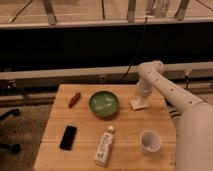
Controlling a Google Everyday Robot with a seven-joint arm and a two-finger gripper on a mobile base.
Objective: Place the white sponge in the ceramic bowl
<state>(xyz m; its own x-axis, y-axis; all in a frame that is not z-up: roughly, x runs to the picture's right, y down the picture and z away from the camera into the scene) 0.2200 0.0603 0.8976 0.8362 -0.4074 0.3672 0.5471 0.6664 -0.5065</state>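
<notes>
The white sponge [138, 104] is a small off-white block lying on the wooden table [85, 125], just right of the ceramic bowl [104, 104]. The bowl is round, green and glossy, and stands at the table's middle back. My gripper [141, 97] hangs down from the white arm [165, 90] directly over the sponge and clear of it. The gripper covers part of the sponge's top. It does not touch the sponge.
A white cup [149, 141] stands at the front right. A white bottle [104, 145] lies at the front middle. A black phone [68, 137] lies at the front left, and a small red object [74, 99] at the back left. A dark ledge with cables runs behind the table.
</notes>
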